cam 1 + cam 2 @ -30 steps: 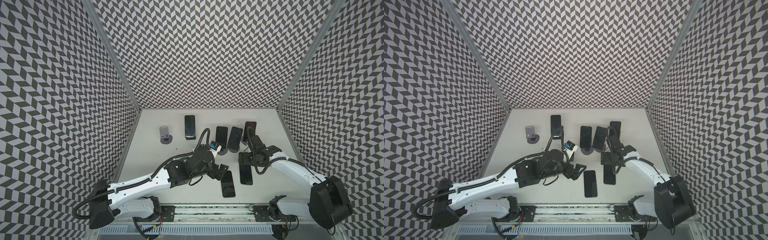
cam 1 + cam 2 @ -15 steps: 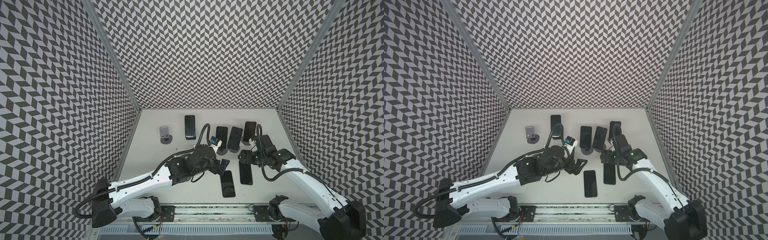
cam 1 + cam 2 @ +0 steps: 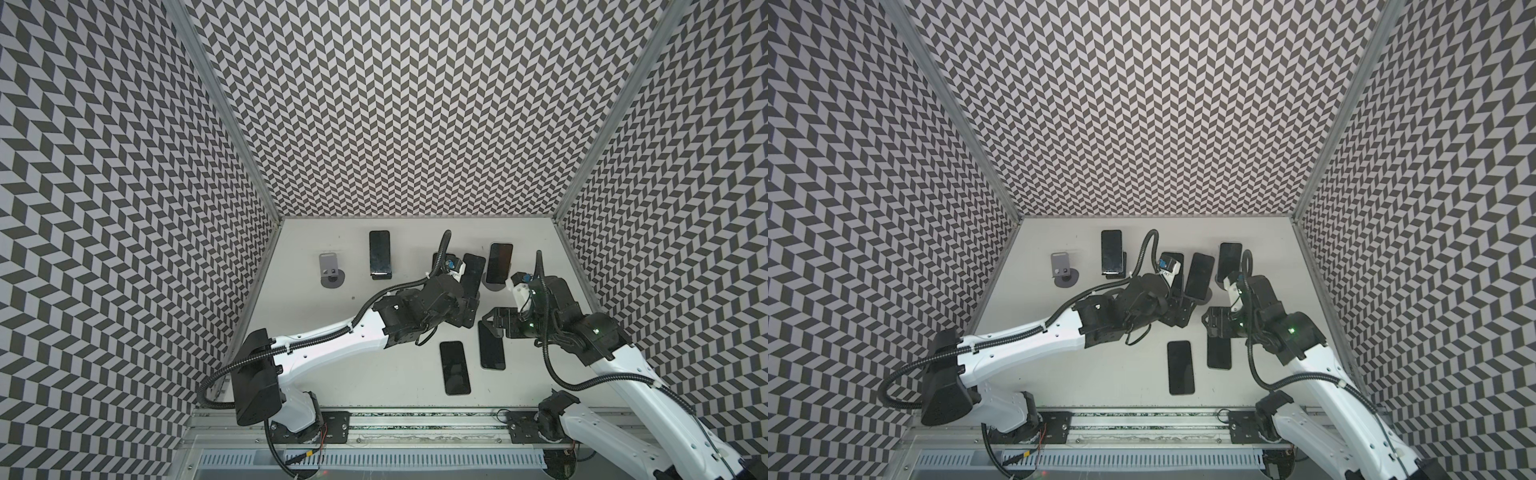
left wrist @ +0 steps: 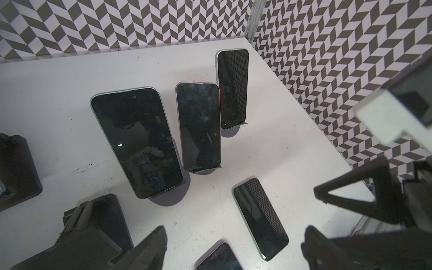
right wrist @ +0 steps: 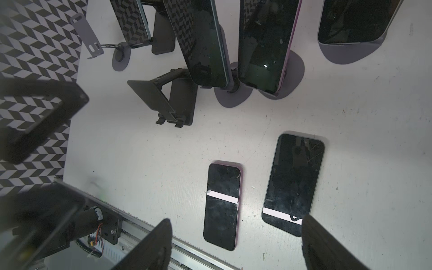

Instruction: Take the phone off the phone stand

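Three dark phones lean on grey round-based phone stands in the left wrist view: a large phone, a middle phone and a far phone. In a top view the far phone and middle phone show, while my left arm hides most of the large one. My left gripper hovers just in front of these stands, open and empty. Over the far end of a flat phone, my right gripper is open and holds nothing.
Two phones lie flat near the front. An empty grey stand and another phone on a black stand are at the back left. An empty black folding stand sits beside the left gripper. Patterned walls enclose three sides.
My left gripper has moved back and right, closer to the standing phones. My right arm has swung right and risen off the flat phone, its jaws wide open.
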Robot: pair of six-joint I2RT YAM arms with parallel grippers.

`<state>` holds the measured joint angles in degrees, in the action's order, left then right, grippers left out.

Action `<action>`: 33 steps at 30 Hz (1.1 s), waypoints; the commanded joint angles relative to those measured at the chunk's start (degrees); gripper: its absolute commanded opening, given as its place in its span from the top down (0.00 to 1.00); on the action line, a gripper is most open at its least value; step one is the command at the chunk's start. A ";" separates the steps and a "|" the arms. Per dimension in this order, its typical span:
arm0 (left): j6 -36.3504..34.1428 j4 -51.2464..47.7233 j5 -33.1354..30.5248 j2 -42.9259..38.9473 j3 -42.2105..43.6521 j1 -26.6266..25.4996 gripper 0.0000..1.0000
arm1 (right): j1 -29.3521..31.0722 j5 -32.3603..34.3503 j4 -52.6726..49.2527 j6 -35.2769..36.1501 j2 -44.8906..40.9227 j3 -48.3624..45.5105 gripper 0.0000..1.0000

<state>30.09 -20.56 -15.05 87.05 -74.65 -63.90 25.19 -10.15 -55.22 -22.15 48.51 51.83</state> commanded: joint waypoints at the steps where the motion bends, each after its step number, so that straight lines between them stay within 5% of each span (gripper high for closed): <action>1: 5.18 -3.31 -1.16 -0.59 -3.10 0.17 0.08 | 0.28 -0.10 -0.33 -1.75 -1.84 -0.82 0.17; 7: 4.54 -0.35 -4.19 -5.61 1.44 0.61 0.07 | 0.29 5.65 2.63 -6.05 -2.89 2.78 0.21; 14: -5.07 2.37 -6.05 -12.20 4.84 5.33 0.06 | 0.22 9.35 1.39 -13.42 4.46 10.93 0.22; 22: -14.01 8.01 -4.41 -16.32 8.99 10.21 0.06 | 0.28 10.67 0.70 -13.78 7.12 13.47 0.23; 33: -13.03 8.71 -0.51 -16.49 9.72 19.35 0.05 | 0.30 9.29 4.92 -16.26 10.32 17.64 0.24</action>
<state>18.31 -14.41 -16.69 71.29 -65.32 -45.80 25.34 -0.89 -53.69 -37.34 58.37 67.94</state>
